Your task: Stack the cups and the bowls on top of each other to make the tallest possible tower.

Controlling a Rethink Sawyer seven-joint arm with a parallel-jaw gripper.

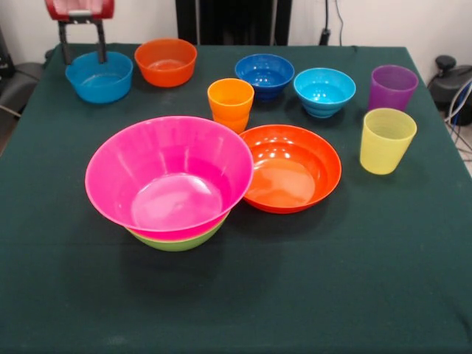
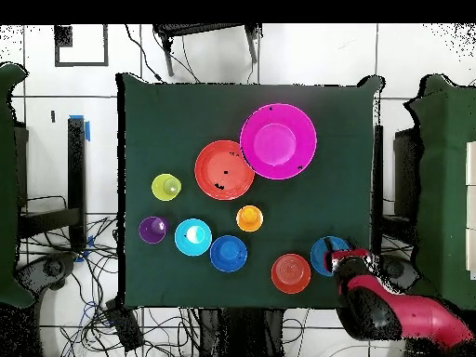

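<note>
The tower is the big pink bowl (image 1: 169,173) nested in the lime green bowl (image 1: 177,240) at front left. The shallow orange bowl (image 1: 291,168) touches it on the right. The orange cup (image 1: 230,103) stands behind them. The yellow cup (image 1: 387,140) and purple cup (image 1: 392,86) stand at the right. The dark blue (image 1: 264,74), cyan (image 1: 324,90) and small orange (image 1: 166,61) bowls line the back. My gripper (image 1: 82,48) is open, its fingers spread at the far rim of the blue bowl (image 1: 99,77). It also shows in the overhead view (image 2: 349,265).
The dark green table (image 1: 310,287) ends close behind the blue bowl. Black equipment (image 1: 451,77) sits off the right edge. Cables lie on the floor (image 2: 139,321) around the table.
</note>
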